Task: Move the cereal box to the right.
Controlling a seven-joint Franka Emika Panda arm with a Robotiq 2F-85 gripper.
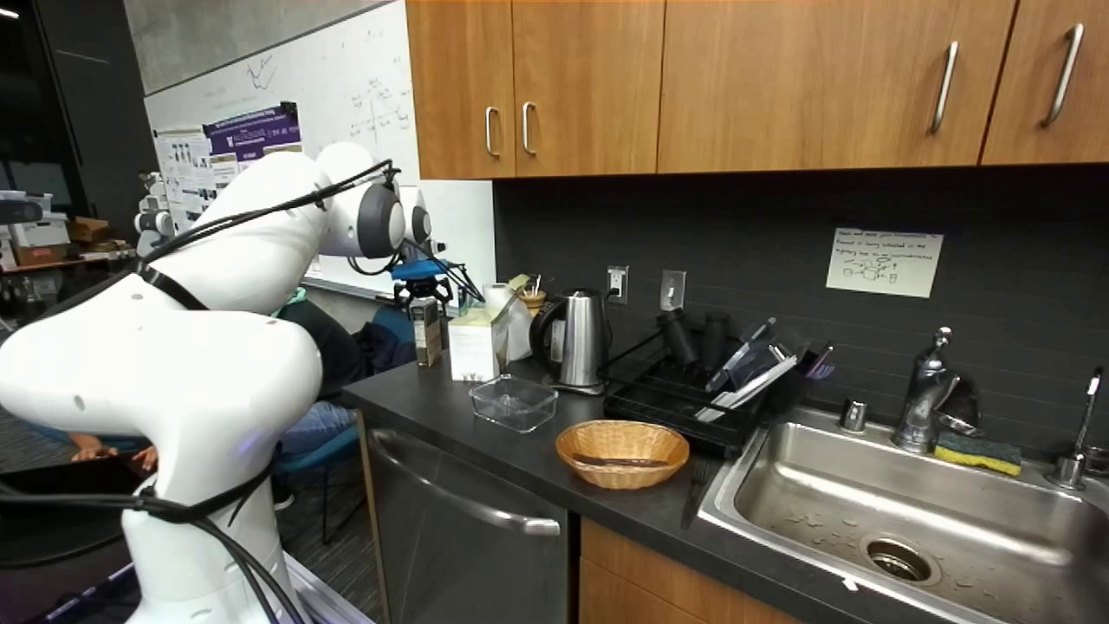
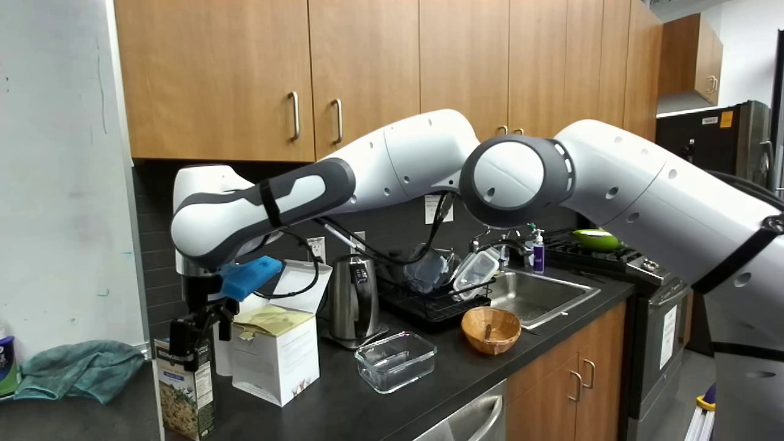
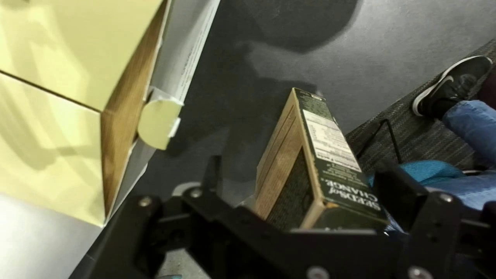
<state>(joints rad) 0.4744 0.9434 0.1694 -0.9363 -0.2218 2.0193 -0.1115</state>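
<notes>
The cereal box is a slim upright carton with a dark green-brown printed face and cream-tan edges. It stands at the counter's left end in both exterior views (image 1: 427, 338) (image 2: 184, 395). It also shows in the wrist view (image 3: 333, 162), lettered "Seeds of Change". My gripper is right above and around the box's top in both exterior views (image 1: 423, 296) (image 2: 203, 340). In the wrist view my gripper (image 3: 304, 178) is open, with one finger on each side of the box. A gap shows between the left finger and the box. The near end of the box's top is hidden behind the gripper.
A white open-flapped box (image 1: 475, 354) (image 2: 269, 358) stands close beside the cereal box. A steel kettle (image 1: 584, 342), a glass dish (image 1: 515, 406), a wicker basket (image 1: 624, 477) and a black dish rack (image 1: 645, 407) stand along the counter. The counter's edge is near the cereal box.
</notes>
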